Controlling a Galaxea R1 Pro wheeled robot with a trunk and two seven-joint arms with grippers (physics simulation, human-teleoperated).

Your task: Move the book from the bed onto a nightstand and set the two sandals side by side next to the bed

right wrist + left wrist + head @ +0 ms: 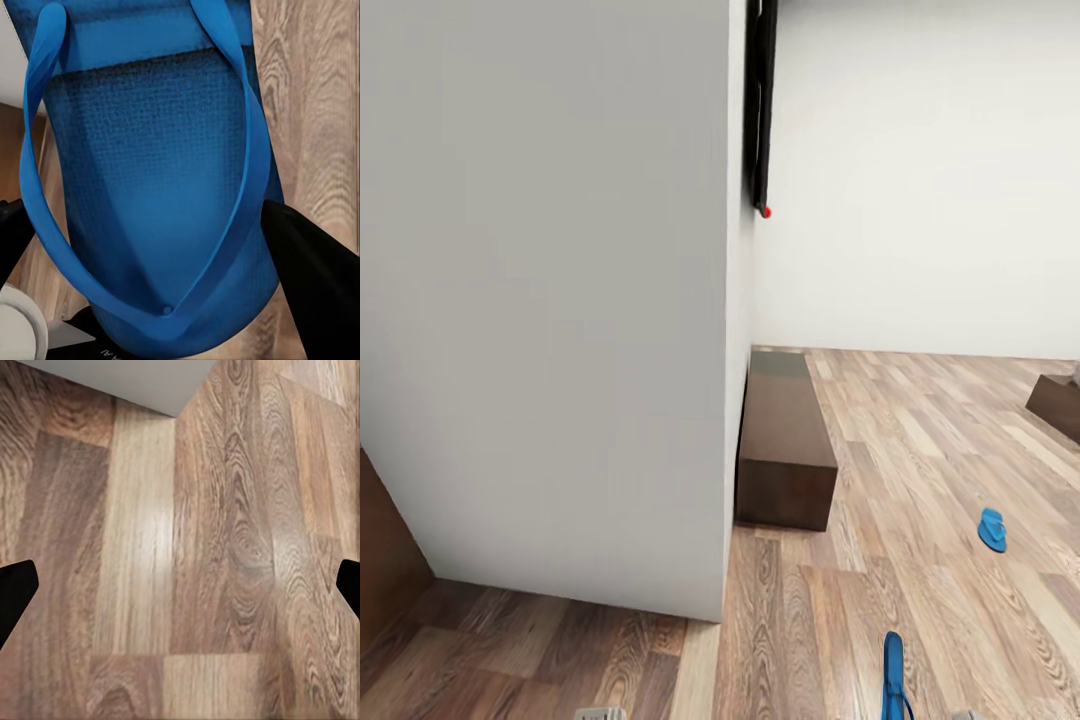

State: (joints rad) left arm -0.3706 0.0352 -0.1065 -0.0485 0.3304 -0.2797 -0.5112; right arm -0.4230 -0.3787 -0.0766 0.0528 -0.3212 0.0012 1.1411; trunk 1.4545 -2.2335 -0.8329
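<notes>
Where the right gripper (150, 255) appears in its wrist view, its dark fingers (315, 277) sit on either side of a flat bright blue sandal with blue straps (150, 187), seemingly gripping it, with the sandal's edge showing at the head view's lower margin (894, 675). Left gripper (180, 585) fingers stand wide apart, holding nothing, above the brown wood-plank floor (180, 547). A second blue sandal (992, 529) lies on the floor to the right, well apart. A low dark brown wooden cabinet (785, 450) stands against the white wall corner (560, 300).
</notes>
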